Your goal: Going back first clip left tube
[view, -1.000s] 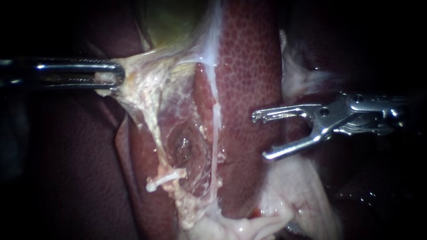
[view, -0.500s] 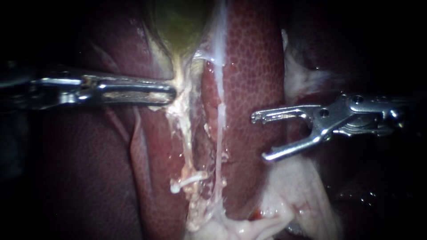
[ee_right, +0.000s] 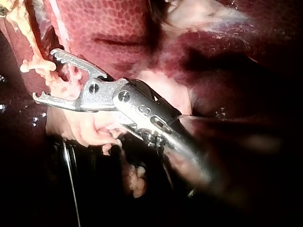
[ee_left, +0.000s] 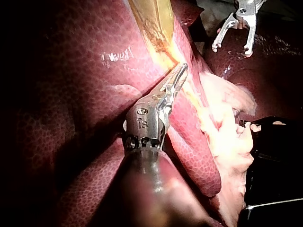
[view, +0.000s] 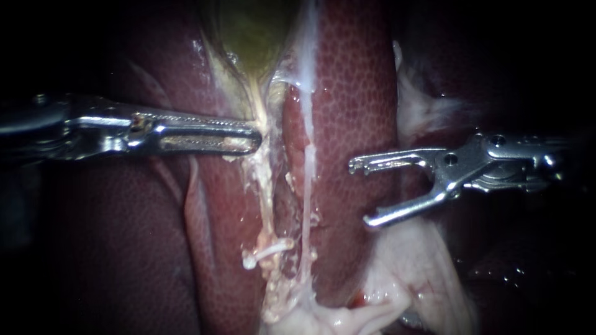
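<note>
Liver [view: 354, 93] fills the middle of the endoscope view, dark red with a fine net pattern. The gallbladder [view: 248, 31], of greenish colour, sits at 12 o'clock. From its lower end two pale strands go down toward 6 o'clock, side by side but apart. The ragged one nearer to 9 o'clock is the left tube [view: 266, 186]. The thin white one beside it is the right tube [view: 305, 186]. Near its lower part the left tube carries a white clip, closed across it.

The left instrument [view: 253, 136] comes in from 9 o'clock and lies almost level. Its jaws are pressed together and they pinch the upper end of the left tube, just below the gallbladder. The left wrist view shows the same: the closed tip holds the yellowish strip of tissue where it leaves the gallbladder.

The right instrument [view: 359, 193] comes in from 3 o'clock. Its jaws are spread wide with a clear gap, and they hold nothing. They hang over the liver, well apart from both tubes. In the right wrist view the white clip is just ahead of the open jaws, not between them.

Pale fatty tissue [view: 410, 273] lies at 5 o'clock, under the right instrument.
</note>
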